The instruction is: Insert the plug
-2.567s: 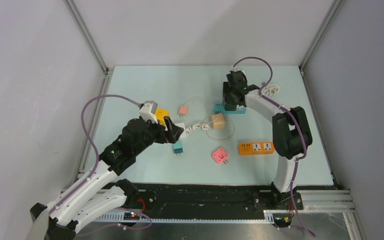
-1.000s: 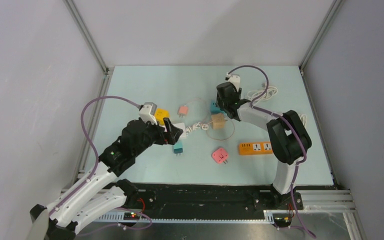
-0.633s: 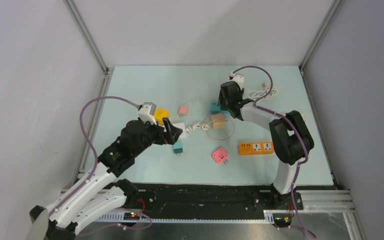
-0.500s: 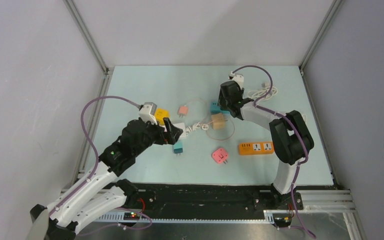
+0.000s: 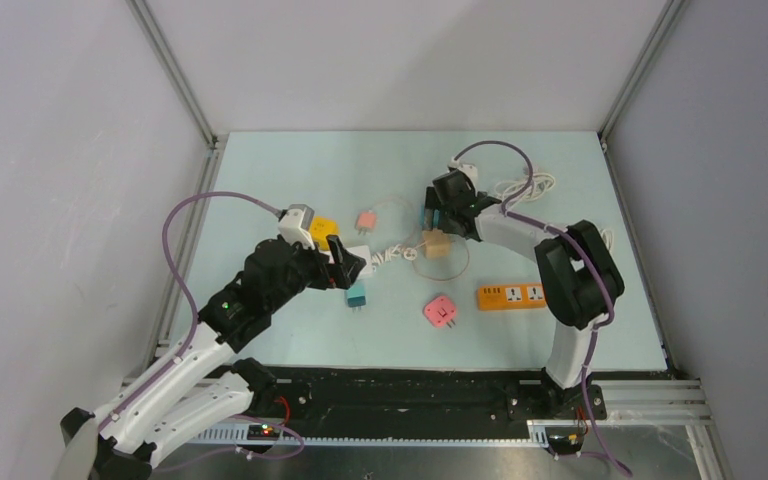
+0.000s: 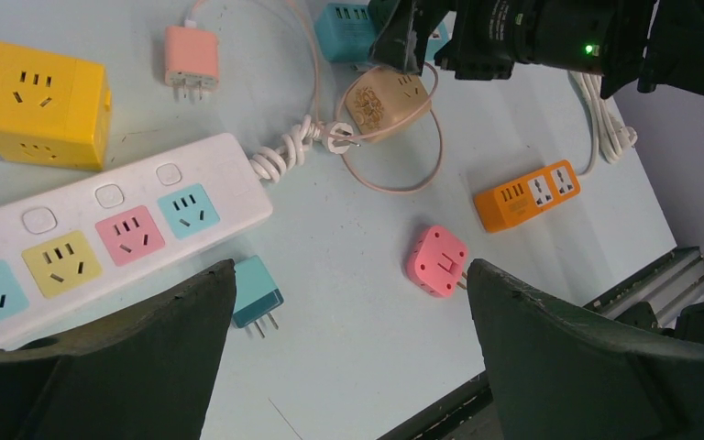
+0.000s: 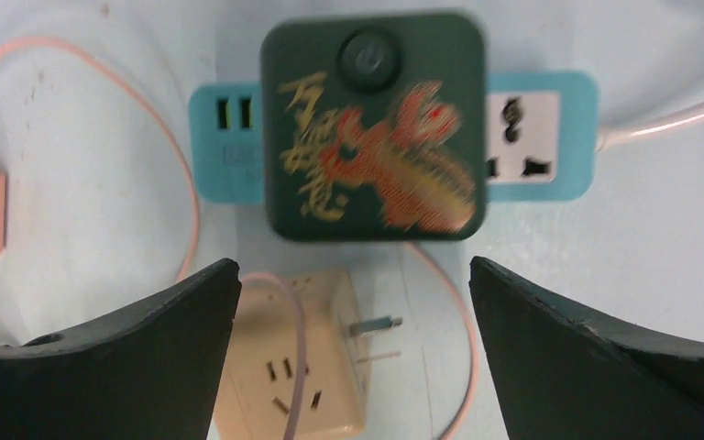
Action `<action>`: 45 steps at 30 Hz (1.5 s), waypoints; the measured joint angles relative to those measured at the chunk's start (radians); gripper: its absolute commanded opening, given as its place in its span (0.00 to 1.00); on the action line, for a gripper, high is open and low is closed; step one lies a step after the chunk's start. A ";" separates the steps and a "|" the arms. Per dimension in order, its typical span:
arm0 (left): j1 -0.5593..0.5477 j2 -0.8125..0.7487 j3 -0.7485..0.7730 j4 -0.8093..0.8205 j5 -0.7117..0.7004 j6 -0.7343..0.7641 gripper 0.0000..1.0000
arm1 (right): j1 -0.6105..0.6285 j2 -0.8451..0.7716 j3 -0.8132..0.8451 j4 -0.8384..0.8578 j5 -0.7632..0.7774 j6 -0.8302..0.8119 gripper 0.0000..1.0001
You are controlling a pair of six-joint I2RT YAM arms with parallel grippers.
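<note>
In the right wrist view the plug (image 7: 373, 124), a dark green cube with a gold and red dragon print, sits pressed onto the blue power strip (image 7: 541, 137) and covers its middle. My right gripper (image 7: 353, 270) hangs open just above it and holds nothing; it is at the table's far centre (image 5: 442, 208). The left gripper (image 6: 351, 275) is open and empty over the white multi-socket strip (image 6: 119, 229), at centre left (image 5: 345, 262).
A beige cube adapter (image 7: 298, 367) with a pink cable lies just in front of the blue strip. Also on the table are a yellow cube (image 5: 324, 230), a pink plug (image 5: 365, 219), a teal plug (image 5: 356, 294), a pink cube (image 5: 440, 311) and an orange strip (image 5: 511, 295).
The right gripper has opened and let go of the dark green plug, which stays on the blue strip. The right wrist shifted slightly toward the front. The left arm has not moved.
</note>
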 measured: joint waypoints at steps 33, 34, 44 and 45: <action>0.005 0.021 -0.088 -0.033 -0.045 -0.077 1.00 | 0.118 -0.615 -0.236 -0.217 -0.097 0.044 0.77; 0.006 0.027 -0.092 -0.038 -0.054 -0.084 1.00 | 0.135 -0.613 -0.252 -0.220 -0.104 0.050 0.75; 0.040 0.108 -0.101 -0.070 -0.080 -0.136 1.00 | 0.366 -0.439 -0.303 -0.208 -0.190 0.133 0.83; 0.041 0.109 -0.101 -0.070 -0.080 -0.137 1.00 | 0.381 -0.419 -0.304 -0.216 -0.184 0.137 0.85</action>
